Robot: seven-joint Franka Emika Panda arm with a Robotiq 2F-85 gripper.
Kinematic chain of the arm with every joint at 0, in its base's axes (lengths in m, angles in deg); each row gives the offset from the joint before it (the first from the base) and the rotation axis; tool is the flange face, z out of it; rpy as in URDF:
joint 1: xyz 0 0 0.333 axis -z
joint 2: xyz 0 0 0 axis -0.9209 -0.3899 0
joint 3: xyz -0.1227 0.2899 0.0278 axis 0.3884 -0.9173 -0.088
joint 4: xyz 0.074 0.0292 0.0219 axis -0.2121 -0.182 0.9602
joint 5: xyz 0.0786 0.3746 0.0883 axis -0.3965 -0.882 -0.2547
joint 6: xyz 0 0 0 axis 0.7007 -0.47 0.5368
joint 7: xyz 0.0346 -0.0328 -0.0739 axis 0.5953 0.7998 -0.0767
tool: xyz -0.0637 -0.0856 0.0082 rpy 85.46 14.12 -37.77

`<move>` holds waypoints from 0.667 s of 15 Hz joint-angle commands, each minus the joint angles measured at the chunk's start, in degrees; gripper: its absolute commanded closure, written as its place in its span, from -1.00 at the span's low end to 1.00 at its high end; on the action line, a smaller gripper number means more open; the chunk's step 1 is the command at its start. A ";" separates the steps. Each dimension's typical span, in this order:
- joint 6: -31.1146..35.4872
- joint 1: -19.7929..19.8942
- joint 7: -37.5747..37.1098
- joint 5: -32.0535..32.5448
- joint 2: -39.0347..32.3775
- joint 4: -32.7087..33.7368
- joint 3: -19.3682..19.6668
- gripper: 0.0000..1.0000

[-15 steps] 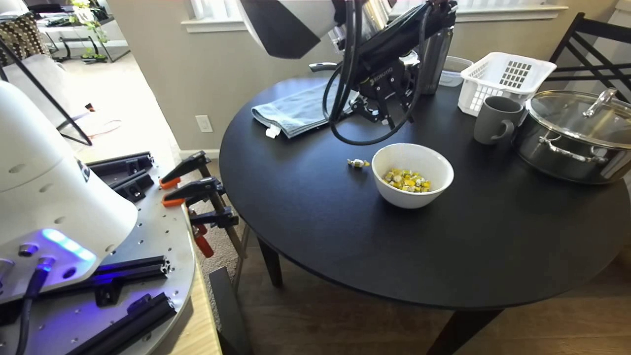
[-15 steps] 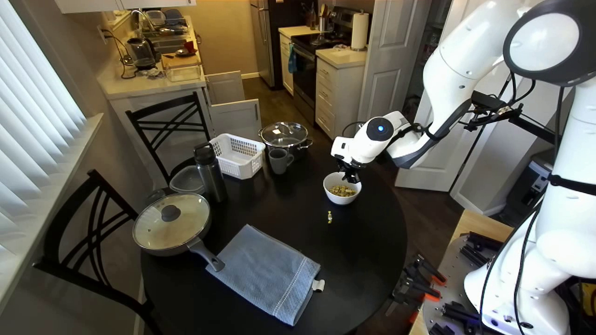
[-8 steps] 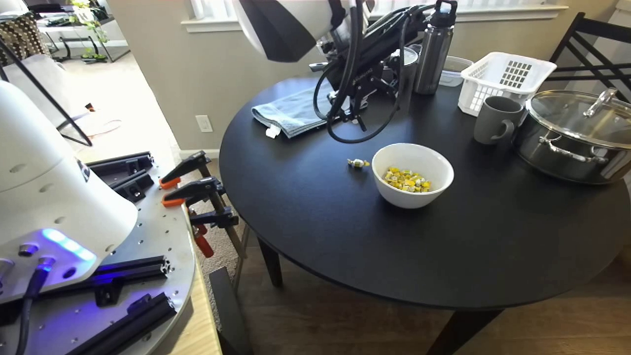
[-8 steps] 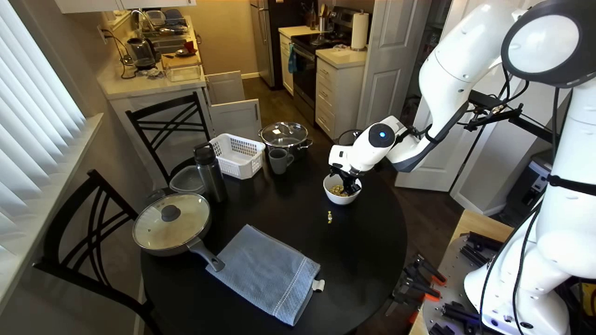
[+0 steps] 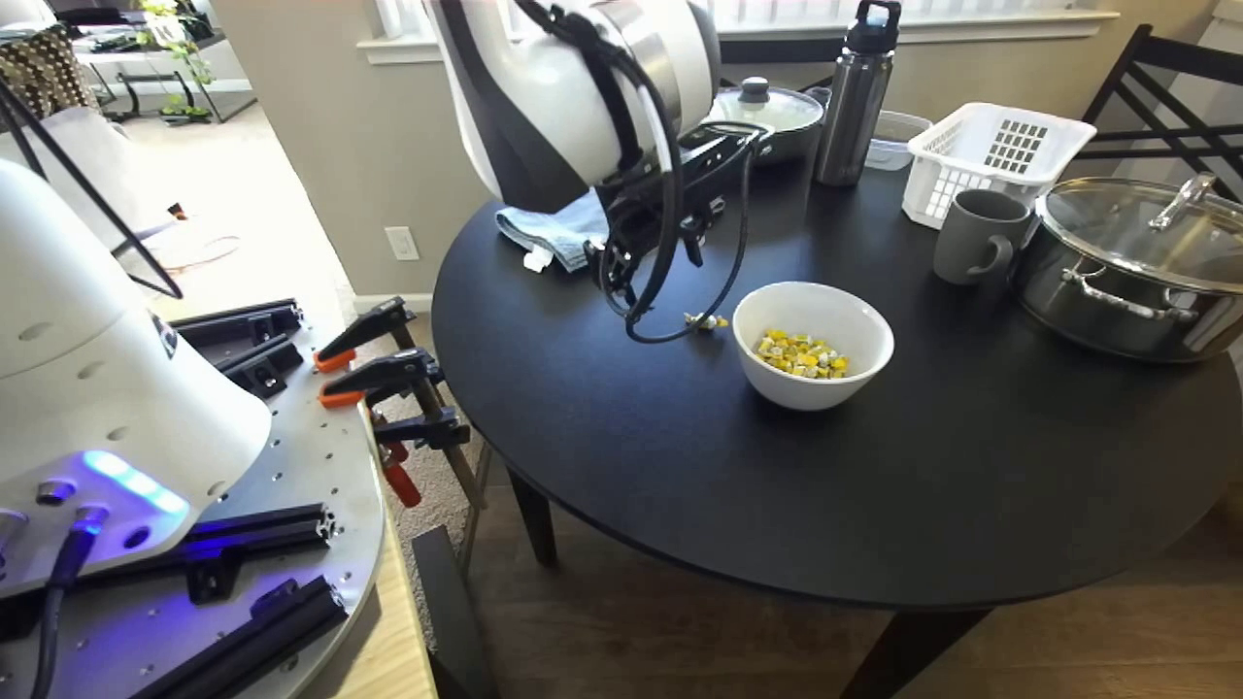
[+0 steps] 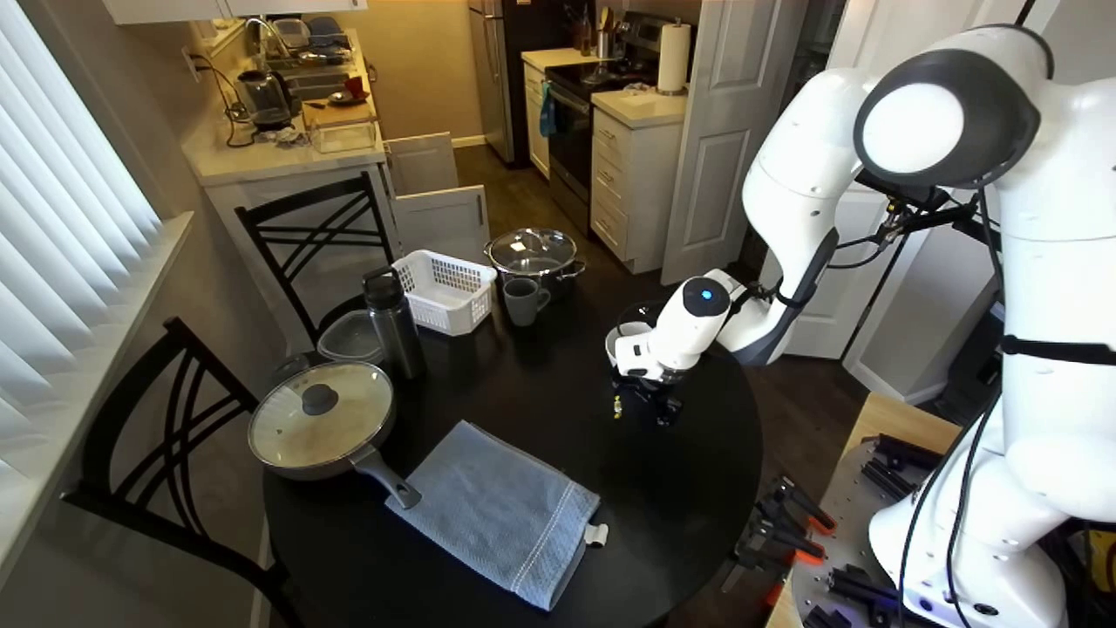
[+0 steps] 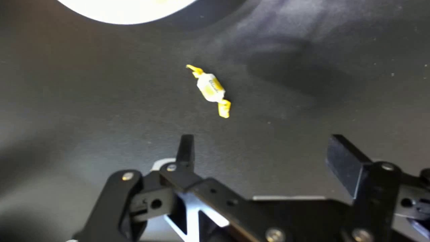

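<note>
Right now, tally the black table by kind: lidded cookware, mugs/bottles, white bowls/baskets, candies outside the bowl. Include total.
Lidded cookware: 2 (stainless steel pot, frying pan)
Mugs/bottles: 2 (grey mug, metal water bottle)
White bowls/baskets: 2 (white bowl, plastic basket)
Candies outside the bowl: 1 (twist-wrapped candy)
Total: 7

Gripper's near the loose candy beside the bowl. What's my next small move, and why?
I'd probably ease the gripper toward the candy, centering it before lowering. In the wrist view the jaws stand open with nothing held, and the candy lies beyond the fingertips, toward the white bowl, and off to one side of the gap's middle.
</note>
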 commanded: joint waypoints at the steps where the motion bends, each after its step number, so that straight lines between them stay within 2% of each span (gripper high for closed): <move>1: -0.39 -0.59 9.08 -4.83 -5.29 0.39 0.47 -1.00; 10: -4.36 2.28 25.50 -16.41 -5.79 -0.28 -3.58 -1.00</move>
